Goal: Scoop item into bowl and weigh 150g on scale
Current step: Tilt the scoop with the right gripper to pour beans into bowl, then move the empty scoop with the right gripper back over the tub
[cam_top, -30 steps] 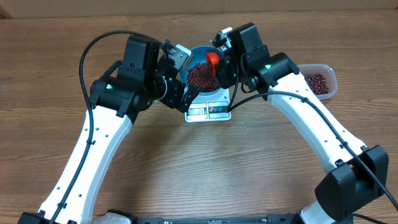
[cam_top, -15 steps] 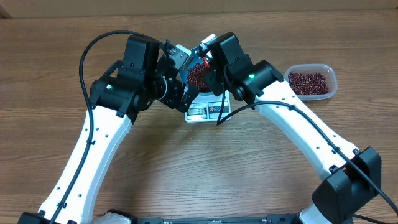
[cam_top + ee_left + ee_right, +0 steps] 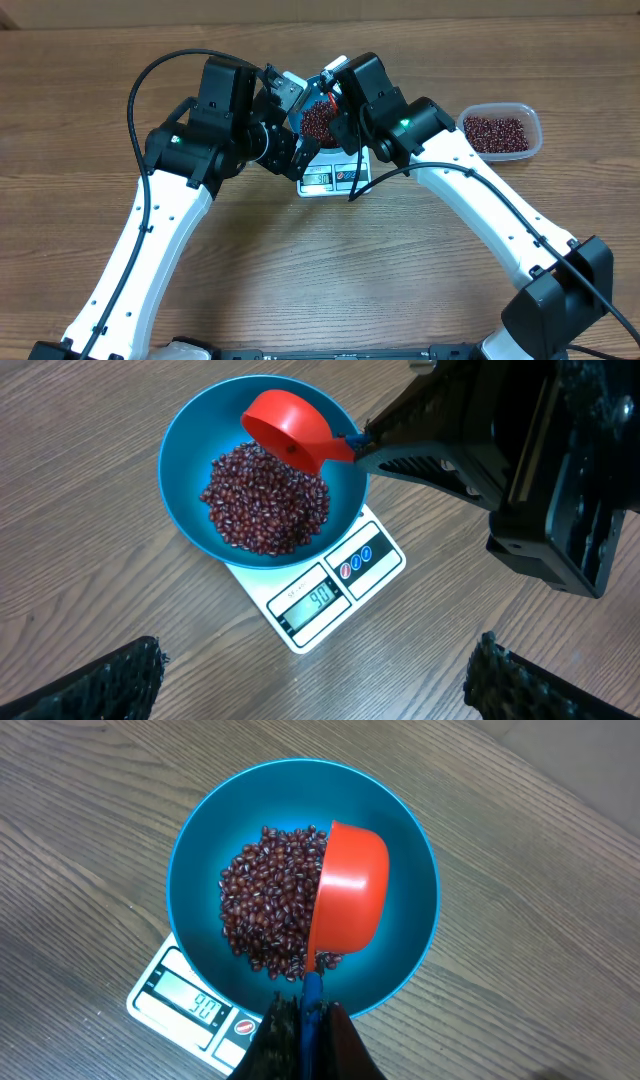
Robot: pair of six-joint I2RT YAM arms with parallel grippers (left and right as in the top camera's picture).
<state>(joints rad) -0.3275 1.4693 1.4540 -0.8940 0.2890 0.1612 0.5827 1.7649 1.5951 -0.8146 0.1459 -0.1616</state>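
Bearing scale (image 3: 330,595) and bowl (image 3: 180,490): wood-grain table (image 3: 300,290)

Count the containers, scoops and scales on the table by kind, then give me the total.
Containers: 2, the round bright-blue bowl and the clear rounded-rectangular plastic tub
Scoops: 1, the red plastic scoop
Scales: 1, the flat white rectangular kitchen scale
Total: 4

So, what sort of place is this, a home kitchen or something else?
Probably a robot test bench, not a kitchen: two white robot arms work at a wooden table, with a small scale, a blue bowl and a tub of beans.
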